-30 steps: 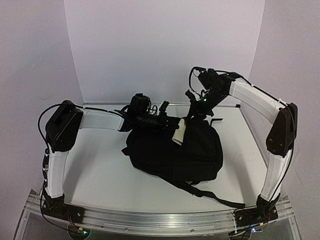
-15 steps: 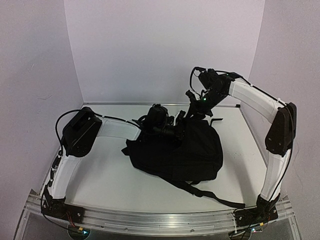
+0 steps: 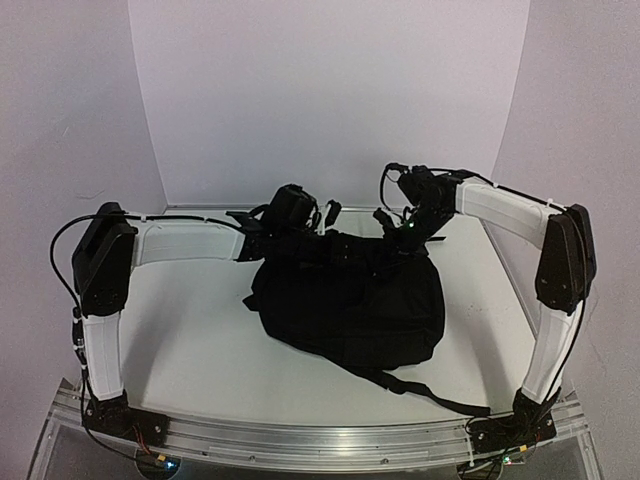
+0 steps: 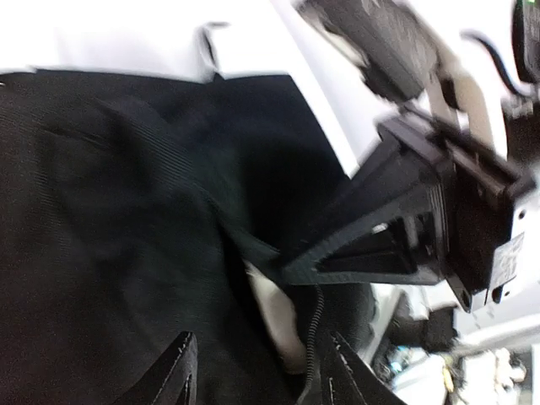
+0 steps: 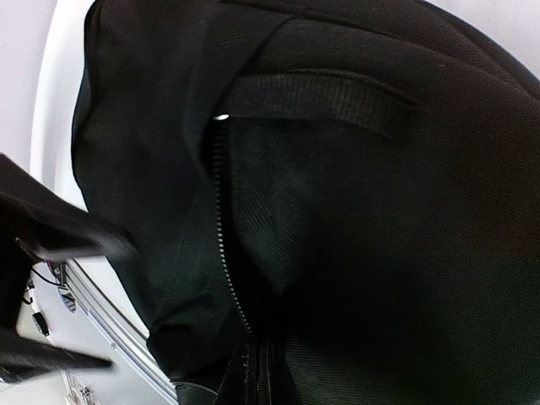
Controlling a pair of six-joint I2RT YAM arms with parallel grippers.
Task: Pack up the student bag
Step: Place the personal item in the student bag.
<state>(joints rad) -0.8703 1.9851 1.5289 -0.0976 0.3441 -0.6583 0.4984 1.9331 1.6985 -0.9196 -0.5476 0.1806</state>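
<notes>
Student bag slumped mid-table, mouth at its far end | left gripper right over that mouth, jaws apart, gripping nothing | right gripper clenched beside far rim, fabric pinch unclear | left arm nearer

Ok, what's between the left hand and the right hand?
The student bag's open mouth, with a pale item tucked inside it, shows between the left hand and the right hand in the left wrist view.
</notes>
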